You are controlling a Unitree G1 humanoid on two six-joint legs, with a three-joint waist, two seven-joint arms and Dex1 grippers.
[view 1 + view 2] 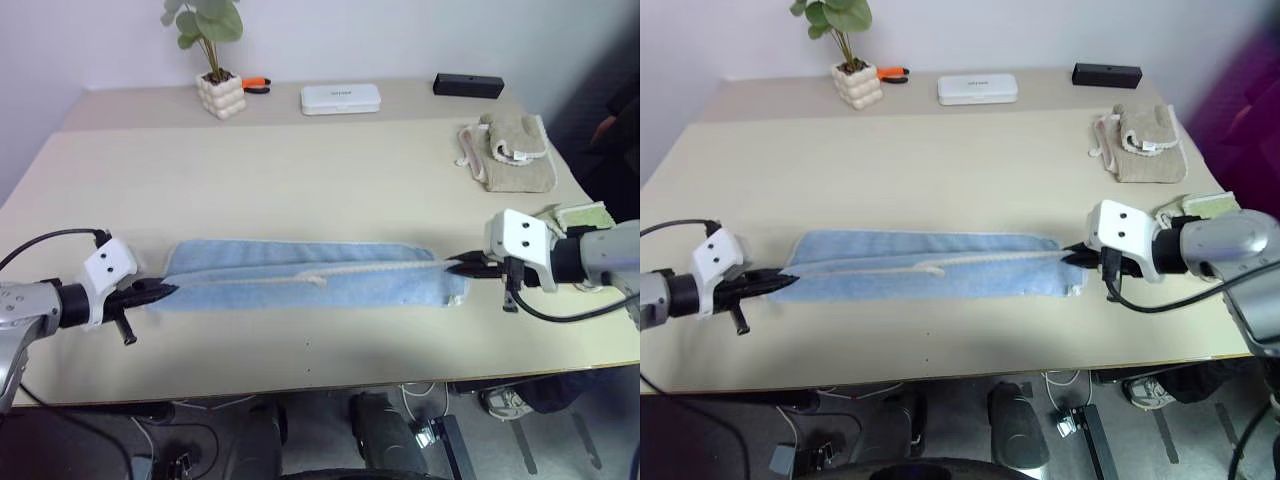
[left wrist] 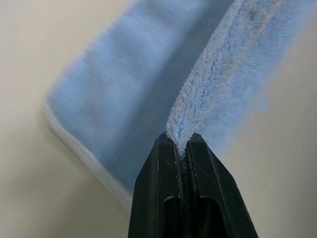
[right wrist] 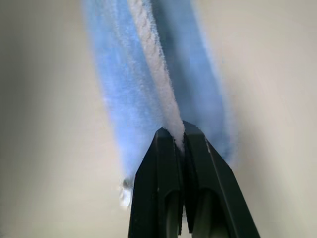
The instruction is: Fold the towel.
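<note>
While both grippers pinch the towel [image 1: 300, 275] at its two ends, it lies stretched in a long band across the near part of the table [image 1: 300, 180]. The left gripper [image 1: 165, 291] has its fingers closed tight on a ridge of blue terry at the left end; the left wrist view shows the pile squeezed between the black fingers [image 2: 166, 163]. The right gripper [image 1: 455, 265] is closed the same way on the right end, clamped on the white stitched edging that runs along the top layer.

Judging from the band's shape, the first lengthwise fold is already laid: the cloth is doubled, with the white edge lying along the middle of the strip. The step in hand looks like setting down and smoothing that fold.

Next, I'd expect both grippers to let go, then one end to be carried over to meet the other, halving the length. That calls for gripping both layers at once, or the upper one will slide and skew.

Farther off, a beige cloth [image 1: 512, 150] lies at the table's right side, well apart from the towel, and a green cloth [image 1: 580, 213] sits just behind the right wrist. A potted plant [image 1: 218, 80], a white case [image 1: 340, 98] and a black box [image 1: 468, 85] stand along the far edge.
</note>
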